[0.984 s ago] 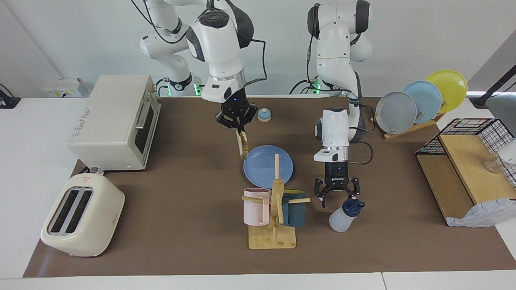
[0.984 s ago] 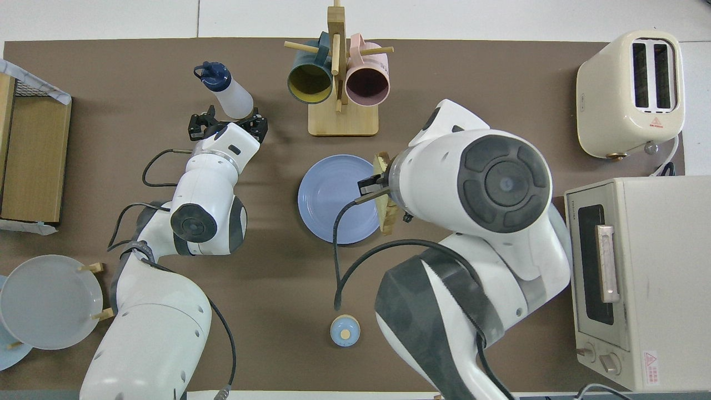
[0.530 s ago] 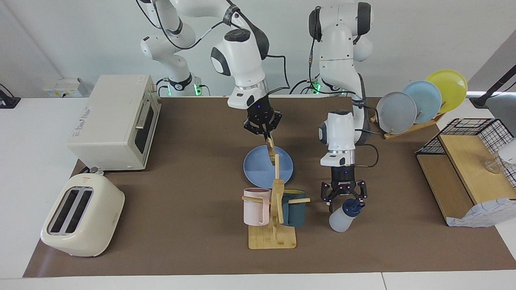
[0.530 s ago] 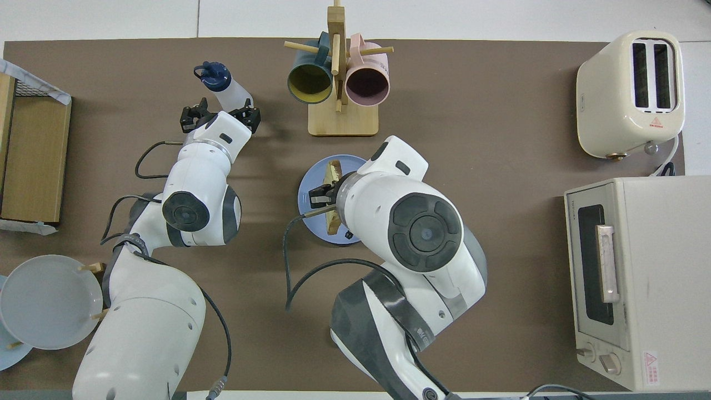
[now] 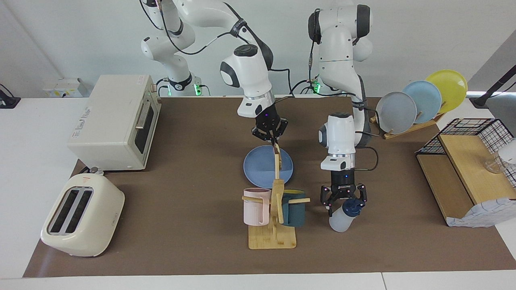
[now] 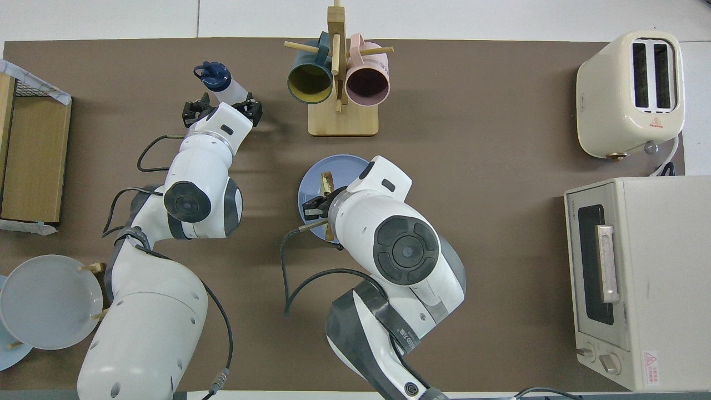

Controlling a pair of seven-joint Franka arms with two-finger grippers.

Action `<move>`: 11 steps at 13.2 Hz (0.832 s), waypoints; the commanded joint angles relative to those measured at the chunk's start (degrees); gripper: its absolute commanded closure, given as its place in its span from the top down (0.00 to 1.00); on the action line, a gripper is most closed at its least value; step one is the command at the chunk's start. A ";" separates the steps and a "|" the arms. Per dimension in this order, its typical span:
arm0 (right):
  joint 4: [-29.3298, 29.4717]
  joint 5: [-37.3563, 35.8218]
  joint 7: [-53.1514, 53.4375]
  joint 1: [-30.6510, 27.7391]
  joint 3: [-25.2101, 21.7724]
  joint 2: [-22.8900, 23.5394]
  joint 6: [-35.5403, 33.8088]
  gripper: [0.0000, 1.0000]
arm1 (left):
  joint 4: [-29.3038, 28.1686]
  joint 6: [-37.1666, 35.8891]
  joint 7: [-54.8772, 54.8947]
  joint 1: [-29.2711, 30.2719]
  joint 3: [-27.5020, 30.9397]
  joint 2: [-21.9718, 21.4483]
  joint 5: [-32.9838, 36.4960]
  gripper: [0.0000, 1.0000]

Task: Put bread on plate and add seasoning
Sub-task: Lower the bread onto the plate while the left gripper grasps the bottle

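Observation:
The bread hangs on edge from my right gripper, which is shut on its top edge. It is over the light blue plate, with its lower edge close to the plate's surface; the overhead view shows the bread over the plate under the right gripper. My left gripper is open and low, its fingers on either side of the seasoning bottle near the dark blue cap. From overhead the seasoning pokes out from under the left gripper.
A wooden mug tree with a pink and a dark teal mug stands between plate and table edge. A toaster and an oven sit at the right arm's end. A plate rack and a wire shelf sit at the left arm's end.
The right gripper carried the bread from beside the plate's rim to over the plate and lowered it. The left gripper barely moved; its open fingers still straddle the seasoning bottle.

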 commanded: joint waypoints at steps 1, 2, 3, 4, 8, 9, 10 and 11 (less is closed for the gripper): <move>-2.19 1.26 -0.98 -0.12 -0.09 -1.25 2.94 0.00 | 2.67 -2.00 -0.79 0.25 0.39 1.35 -0.75 1.00; -2.45 1.26 -1.06 -0.12 -0.18 -1.33 3.12 0.00 | 2.94 -2.62 -0.79 0.60 0.30 1.35 -0.66 1.00; -2.98 1.26 -1.41 -0.21 -0.18 -1.42 3.21 0.00 | 2.94 -2.63 -0.79 0.60 0.30 1.52 -0.66 1.00; -3.24 1.26 -1.94 -0.30 -0.18 -1.51 4.08 0.00 | 2.94 -2.54 -0.79 0.60 0.21 1.70 -0.66 1.00; -5.26 1.26 -2.73 -0.74 -0.18 -1.86 5.50 0.00 | 3.12 -2.71 -0.79 0.60 0.12 1.61 -0.58 0.19; -5.79 1.17 -2.73 -0.91 -0.26 -2.04 5.59 0.00 | 3.29 -2.71 -1.14 0.69 0.04 1.61 -0.58 0.00; -6.23 1.08 -2.73 -1.52 -0.27 -2.21 5.67 0.00 | 3.29 -2.97 -2.18 0.69 0.04 1.61 -0.58 0.00; -6.84 1.08 -2.73 -2.05 -0.27 -2.39 5.67 0.00 | 3.29 -2.98 -3.59 0.78 0.12 1.61 -0.49 0.00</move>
